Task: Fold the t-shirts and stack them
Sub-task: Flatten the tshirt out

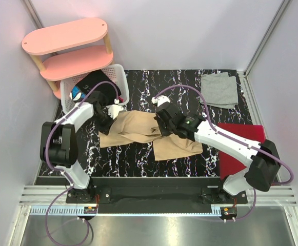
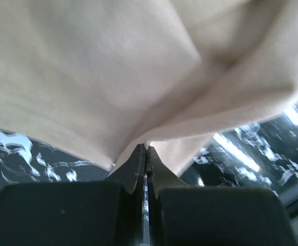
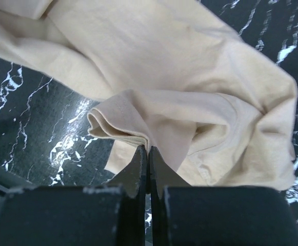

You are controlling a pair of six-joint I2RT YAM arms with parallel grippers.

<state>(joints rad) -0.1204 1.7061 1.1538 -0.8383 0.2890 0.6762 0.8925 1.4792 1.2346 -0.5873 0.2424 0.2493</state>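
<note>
Pinching tan shirt (image 1: 138, 128), left gripper (image 2: 146, 148) and right gripper (image 3: 148, 148) both clamped on cloth; left bite seems shallow, tension may slip it.

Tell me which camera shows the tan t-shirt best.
The top external view: it alone shows nearly the whole tan t-shirt and its crumpled outline. The left wrist view shows just a blurred fold pinched in the left gripper; the right wrist view shows a bunched edge pinched in the right gripper.
</note>
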